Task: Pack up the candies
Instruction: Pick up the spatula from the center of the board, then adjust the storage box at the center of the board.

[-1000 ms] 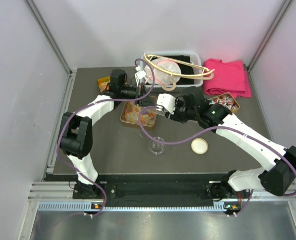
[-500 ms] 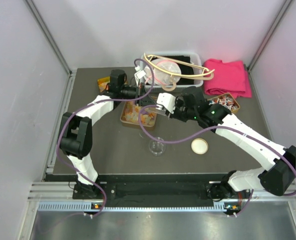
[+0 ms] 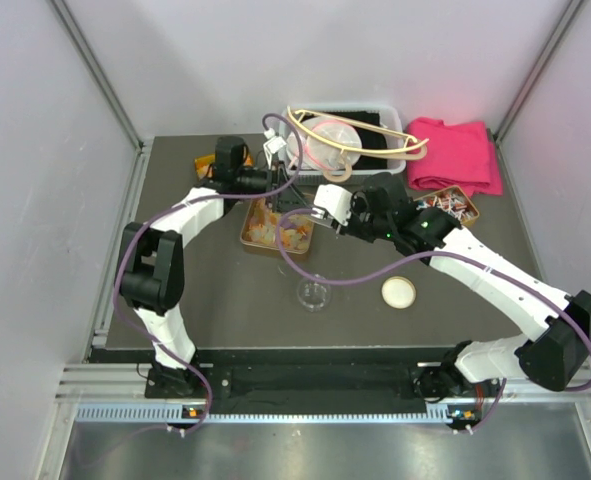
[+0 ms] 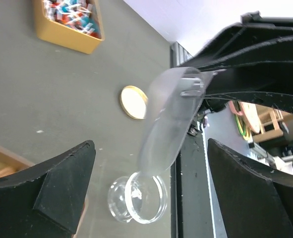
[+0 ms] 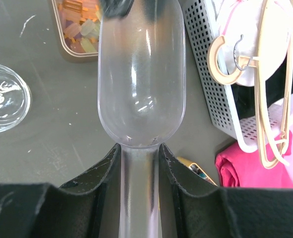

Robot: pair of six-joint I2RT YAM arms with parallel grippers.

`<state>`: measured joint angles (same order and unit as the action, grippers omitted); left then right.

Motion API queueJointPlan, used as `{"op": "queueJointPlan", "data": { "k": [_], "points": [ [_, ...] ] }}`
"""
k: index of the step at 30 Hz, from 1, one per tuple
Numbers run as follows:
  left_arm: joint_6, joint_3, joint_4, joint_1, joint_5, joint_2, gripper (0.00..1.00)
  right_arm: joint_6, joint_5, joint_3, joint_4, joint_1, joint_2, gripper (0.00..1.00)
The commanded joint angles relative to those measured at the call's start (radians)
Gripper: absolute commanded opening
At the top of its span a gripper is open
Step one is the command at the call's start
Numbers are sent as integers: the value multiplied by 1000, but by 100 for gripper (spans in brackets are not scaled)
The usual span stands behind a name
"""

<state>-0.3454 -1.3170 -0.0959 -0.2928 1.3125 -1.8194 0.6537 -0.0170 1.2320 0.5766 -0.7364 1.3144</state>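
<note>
Currently held: my right end effector [image 5: 139, 166] is clamped on the handle of a clear scoop [image 5: 141, 74]; the bowl looks empty.
Left end effector [image 4: 151, 186]: fingers spread wide, carrying nothing, beside the scoop.
Candies [image 5: 79, 25]: lying in the tin [image 3: 245, 240], just past the scoop's tip, none in the bowl.
Jar [image 3: 313, 294]: open on the table [image 3: 215, 300], its lid [image 3: 398, 292] set apart.
Advice: I would drop the tip low, slide under the pile, lift level and keep clear of the tin's rim.

Right pincer [image 5: 139, 159] clamps clear scoop [image 5: 141, 74] handle; bowl empty, tip by candies [image 5: 82, 30]; glass jar [image 5: 2, 96] at middle front.
</note>
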Motion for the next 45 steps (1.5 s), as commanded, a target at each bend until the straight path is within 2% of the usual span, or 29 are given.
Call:
{"op": "queueJointPlan", "data": {
  "k": [1, 4, 7, 9, 11, 14, 19, 27, 33, 37, 41, 45],
  "points": [
    [29, -91, 33, 88, -27, -26, 99, 9, -34, 24, -20, 5, -32, 0],
    [162, -160, 221, 168, -97, -38, 99, 24, -52, 26, -20, 5, -35, 0],
    [325, -203, 392, 214, -231, -35, 99, 41, -69, 49, -9, 0, -17, 0],
    [417, -186, 439, 216, -358, -24, 99, 53, -101, 64, -11, -6, 5, 0],
    [440, -150, 459, 218, -421, -1, 99, 54, -113, 90, -8, -8, 14, 0],
    [476, -78, 508, 204, -643, 20, 99, 43, -118, 116, -3, -8, 16, 0],
    [500, 21, 486, 187, -765, 57, 99, 32, -118, 132, 3, -9, 9, 0],
    [483, 90, 437, 172, -877, 84, 99, 15, -106, 135, 25, -11, -4, 0],
    [491, 87, 406, 172, -716, 156, 95, 17, -115, 124, 22, -9, -10, 0],
    [497, 79, 390, 172, -728, 206, 95, 17, -115, 109, 13, -9, -17, 0],
    [519, 76, 410, 172, -870, 197, 82, 18, -115, 90, 3, -11, -21, 0],
    [540, 87, 435, 172, -953, 138, 73, 17, -118, 93, -3, -9, -27, 0]
  ]
}}
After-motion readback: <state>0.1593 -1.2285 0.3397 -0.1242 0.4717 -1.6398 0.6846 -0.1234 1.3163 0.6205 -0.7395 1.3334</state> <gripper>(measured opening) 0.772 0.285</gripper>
